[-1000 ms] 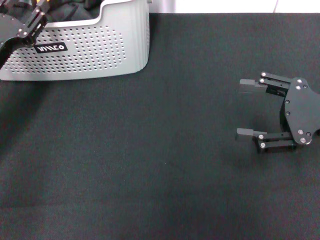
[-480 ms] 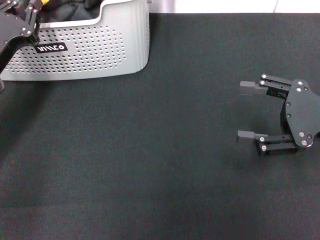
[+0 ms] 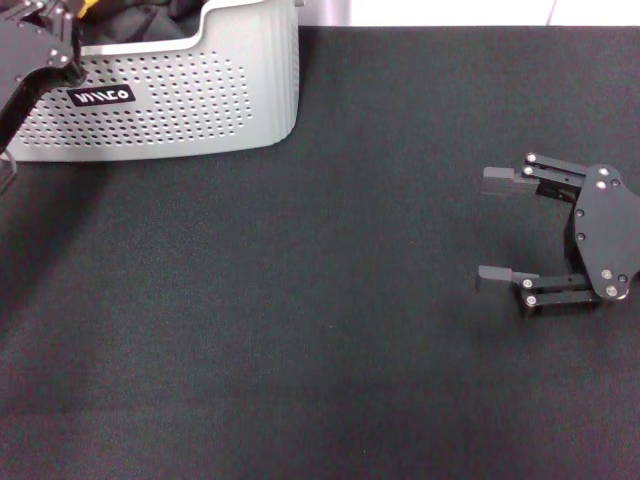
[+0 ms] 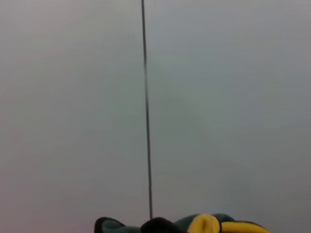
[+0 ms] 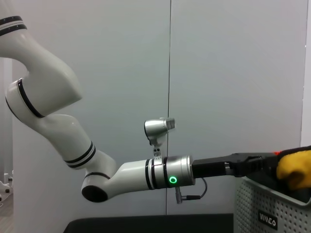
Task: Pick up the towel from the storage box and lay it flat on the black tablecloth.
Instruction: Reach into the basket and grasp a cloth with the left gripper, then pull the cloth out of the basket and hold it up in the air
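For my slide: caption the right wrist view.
Left gripper lifts the yellow-backed towel above the storage box.

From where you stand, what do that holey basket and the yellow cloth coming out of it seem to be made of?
The storage box looks like moulded pale grey plastic, matt, with neat rows of punched holes and rounded corners. The towel seems soft plush fabric: its yellow side bunches in rounded folds at the left gripper, though the weave is not clear.

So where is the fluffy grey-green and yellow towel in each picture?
Head view: only a yellow bit of the grey-green plush towel peeks out at the top left corner, above the pale grey holed storage box.
Left wrist view: it bunches at the bottom edge.
Right wrist view: a yellow fold at the far right, over the box.
Shared landmark: the box's black label, in the head and right wrist views.
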